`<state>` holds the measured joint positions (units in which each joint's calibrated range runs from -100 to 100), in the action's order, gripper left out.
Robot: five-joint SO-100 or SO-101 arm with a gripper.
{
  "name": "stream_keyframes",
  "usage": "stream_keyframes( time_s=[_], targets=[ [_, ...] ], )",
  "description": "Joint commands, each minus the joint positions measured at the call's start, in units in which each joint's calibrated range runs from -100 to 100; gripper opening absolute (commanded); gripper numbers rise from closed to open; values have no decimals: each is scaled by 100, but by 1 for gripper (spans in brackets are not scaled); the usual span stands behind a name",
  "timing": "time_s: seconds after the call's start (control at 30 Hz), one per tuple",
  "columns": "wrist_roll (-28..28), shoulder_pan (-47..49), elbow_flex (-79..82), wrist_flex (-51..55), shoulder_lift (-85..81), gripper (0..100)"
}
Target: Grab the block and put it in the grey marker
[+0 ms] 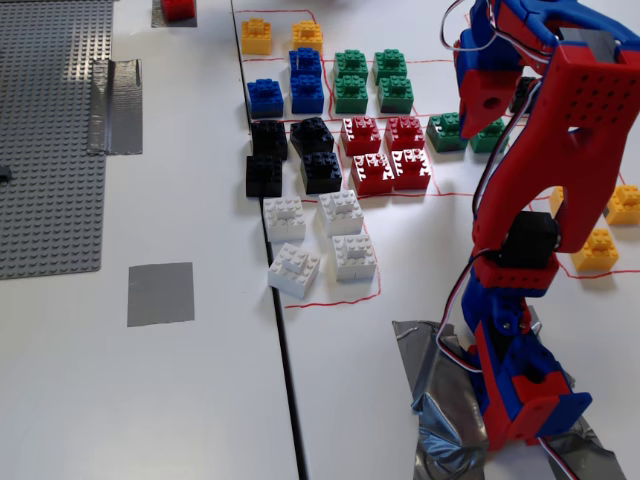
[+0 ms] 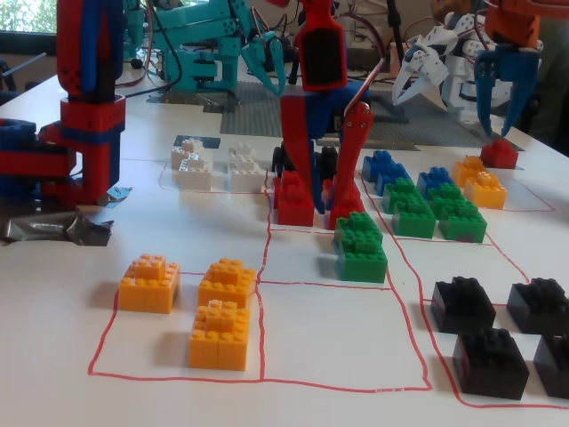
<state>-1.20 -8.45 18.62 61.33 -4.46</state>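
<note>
Two green blocks lie apart from the others, one (image 1: 445,131) (image 2: 358,228) farther from the arm's base and one (image 1: 490,138) (image 2: 362,260) nearer, partly hidden by the arm in a fixed view. My gripper (image 1: 478,125) (image 2: 320,209) is low over them, open and empty. Its blue-and-red fingertip reaches down near the gap between the two green blocks. Four more green bricks (image 1: 372,80) (image 2: 428,209) sit in a group. The grey marker (image 1: 160,293) is a flat matte square far left on the table, with nothing on it.
Blue (image 1: 287,88), black (image 1: 290,157), red (image 1: 385,152), white (image 1: 318,240) and orange (image 2: 200,307) bricks stand in red-outlined fields. A grey studded baseplate (image 1: 50,140) and a shiny tape strip (image 1: 115,105) lie at left. A red brick (image 1: 178,9) sits at the top edge.
</note>
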Motion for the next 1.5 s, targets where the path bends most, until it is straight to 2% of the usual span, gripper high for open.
stream_keyframes(
  time_s=[0.0,0.2,0.3,0.63,1.47],
  targets=[
    [-98,-126,-490,176,-288,0],
    [-254,-538,-845,305,-288,0],
    [-63,-794,-1063,378,-288,13],
    [-283,-902,-1317,630,34,28],
    [-449,-735,-2125,541,1337,30]
  ],
)
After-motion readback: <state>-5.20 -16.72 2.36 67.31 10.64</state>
